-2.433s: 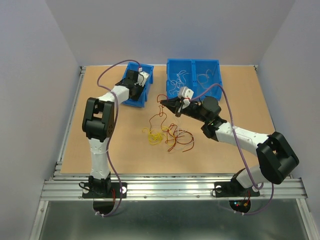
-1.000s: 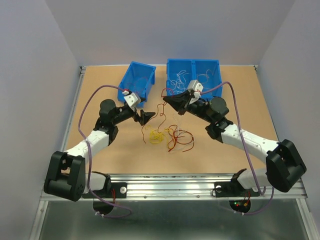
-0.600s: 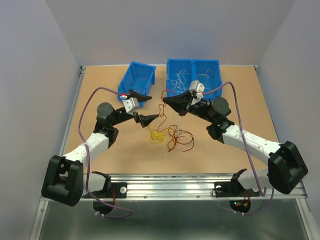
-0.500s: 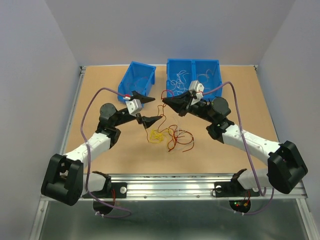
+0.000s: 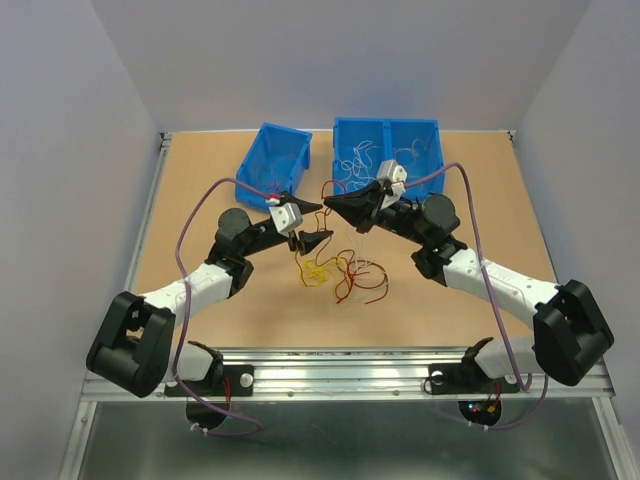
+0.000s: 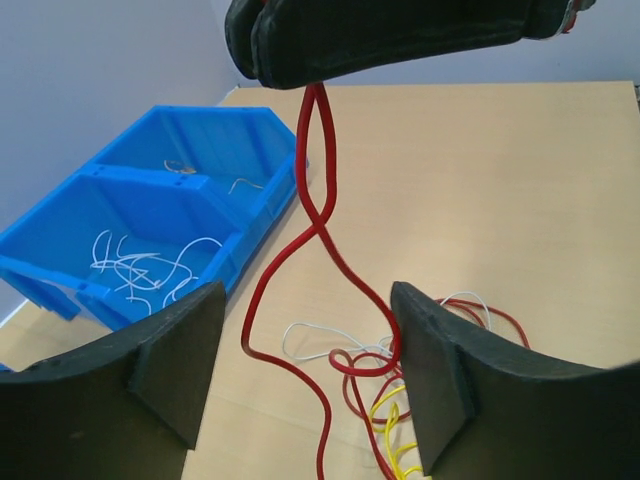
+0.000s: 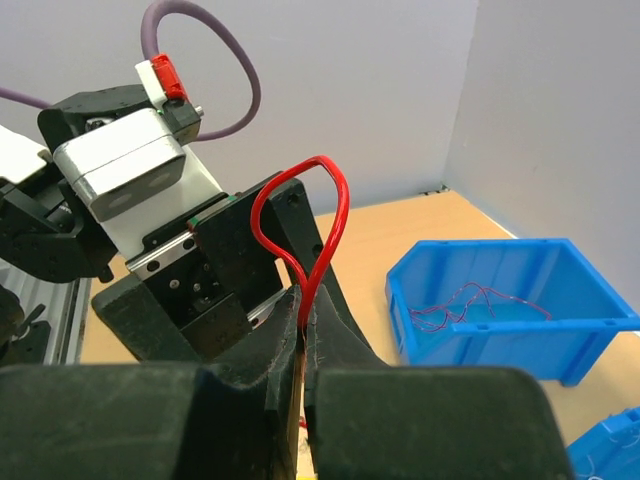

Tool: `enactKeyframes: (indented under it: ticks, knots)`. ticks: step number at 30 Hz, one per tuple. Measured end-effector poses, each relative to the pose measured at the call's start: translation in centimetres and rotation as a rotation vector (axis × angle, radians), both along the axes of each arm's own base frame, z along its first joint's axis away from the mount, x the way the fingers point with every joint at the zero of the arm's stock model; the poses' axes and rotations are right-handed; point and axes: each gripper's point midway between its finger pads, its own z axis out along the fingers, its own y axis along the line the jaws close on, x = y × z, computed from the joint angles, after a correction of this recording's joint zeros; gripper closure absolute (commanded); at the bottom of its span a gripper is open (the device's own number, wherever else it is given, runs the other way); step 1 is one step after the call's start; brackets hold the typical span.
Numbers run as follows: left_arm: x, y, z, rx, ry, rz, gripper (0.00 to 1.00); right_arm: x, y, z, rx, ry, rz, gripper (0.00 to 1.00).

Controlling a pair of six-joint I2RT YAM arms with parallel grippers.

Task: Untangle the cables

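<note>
The cables (image 5: 335,270) lie as a loose clump of red, yellow and white wires mid-table. My right gripper (image 5: 328,203) hangs above them, shut on a red cable (image 7: 300,205) whose loop sticks up past its fingertips (image 7: 302,310). That red cable (image 6: 318,215) hangs twisted down to the clump (image 6: 400,400). My left gripper (image 5: 315,222) is open, its two pads on either side of the hanging red strand (image 6: 307,300). The strand bends against the right pad (image 6: 440,380) and stays apart from the left pad (image 6: 175,365).
A small blue bin (image 5: 262,158) with a few thin red wires (image 7: 480,300) stands at the back left. A two-compartment blue bin (image 5: 385,125) behind the grippers holds white wires (image 6: 140,270). The table's front rail (image 5: 340,375) carries both arm bases.
My left arm has swung right from beside the small bin until its jaws straddle the hanging red cable, and the jaws have widened. The right gripper has held still with the cable.
</note>
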Motion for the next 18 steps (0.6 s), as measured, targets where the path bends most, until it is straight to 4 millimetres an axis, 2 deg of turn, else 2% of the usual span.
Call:
enactKeyframes:
  ticks: [1, 4, 5, 6, 7, 8, 10, 13, 14, 17, 18]
  knots:
    - [0.1, 0.0, 0.0, 0.001, -0.002, 0.007, 0.30, 0.0, 0.0, 0.0, 0.003, 0.005, -0.003, 0.99]
    - [0.5, 0.1, -0.2, 0.006, -0.005, 0.024, 0.47, 0.2, -0.1, 0.0, 0.009, 0.017, -0.010, 1.00]
    - [0.7, 0.1, -0.4, 0.009, -0.006, 0.030, 0.57, 0.3, -0.1, 0.0, 0.011, 0.021, -0.012, 1.00]
    - [0.8, 0.1, -0.5, 0.011, -0.003, 0.034, 0.62, 0.3, -0.1, 0.0, 0.013, 0.025, -0.013, 0.99]
    - [0.9, 0.1, -0.7, 0.014, -0.003, 0.038, 0.76, 0.4, -0.1, 0.0, 0.017, 0.029, -0.015, 0.99]
    - [1.0, 0.1, -0.8, 0.015, 0.001, 0.041, 0.86, 0.4, -0.1, 0.0, 0.019, 0.031, -0.017, 0.99]
    - [1.1, 0.2, -1.0, 0.017, 0.007, 0.047, 1.00, 0.5, -0.1, -0.1, 0.021, 0.036, -0.020, 0.98]
    - [1.2, 0.2, -0.9, 0.011, 0.016, 0.058, 1.00, 0.6, -0.1, 0.0, 0.023, 0.032, -0.024, 0.68]
    - [1.3, 0.3, -1.0, 0.011, 0.026, 0.067, 1.00, 0.6, -0.1, 0.0, 0.025, 0.032, -0.026, 0.47]
    - [1.7, 0.5, -0.8, 0.015, 0.058, 0.093, 1.00, 0.8, -0.1, 0.1, 0.027, 0.019, -0.036, 0.23]
    - [1.9, 0.7, -0.3, 0.013, 0.072, 0.112, 1.00, 0.8, -0.2, 0.2, 0.029, 0.015, -0.038, 0.20]
